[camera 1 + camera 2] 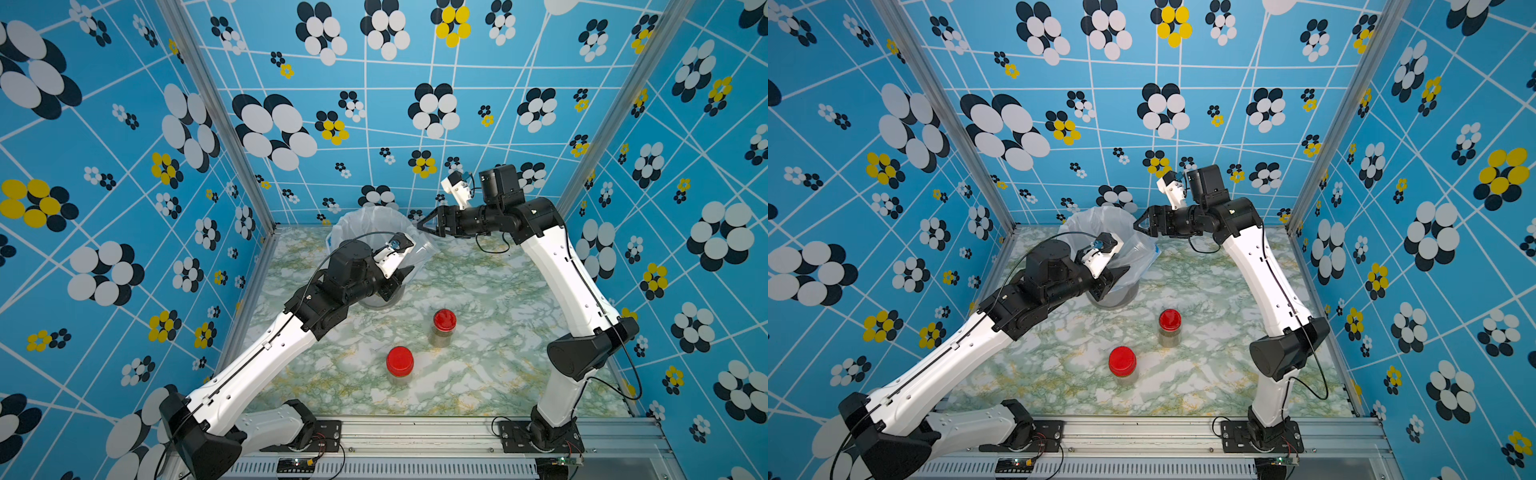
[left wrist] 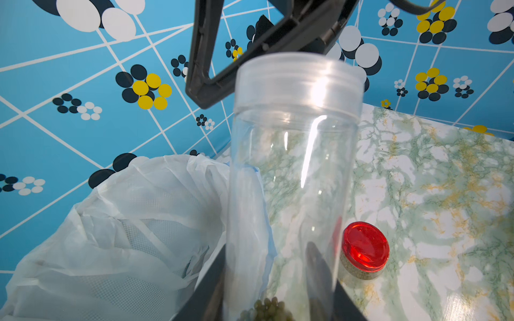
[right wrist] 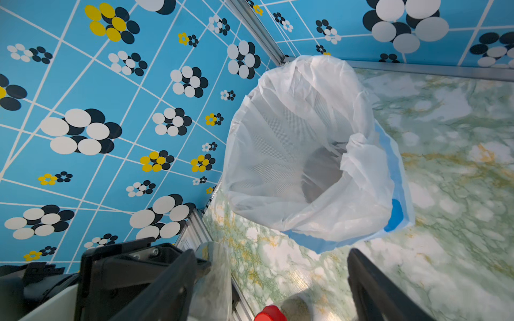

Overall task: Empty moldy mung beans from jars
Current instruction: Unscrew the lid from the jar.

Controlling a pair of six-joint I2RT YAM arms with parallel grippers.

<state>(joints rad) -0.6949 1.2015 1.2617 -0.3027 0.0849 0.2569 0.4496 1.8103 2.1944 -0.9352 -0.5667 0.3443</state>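
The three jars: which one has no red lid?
The tall narrow jar, held in the left pincer: its top is clear plastic. Both shorter jars, standing free on the table, wear red lids.

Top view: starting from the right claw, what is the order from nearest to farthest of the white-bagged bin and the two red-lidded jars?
1. bin: at the back, just beside the right claw.
2. back red-lidded jar: mid-table.
3. front red-lidded jar: toward the front edge.

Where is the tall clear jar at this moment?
In the left wrist view the tall clear jar is clamped in the left gripper, over the back of the table, a little left of centre, just beside the bag-lined bin; the open right gripper is near its lid.
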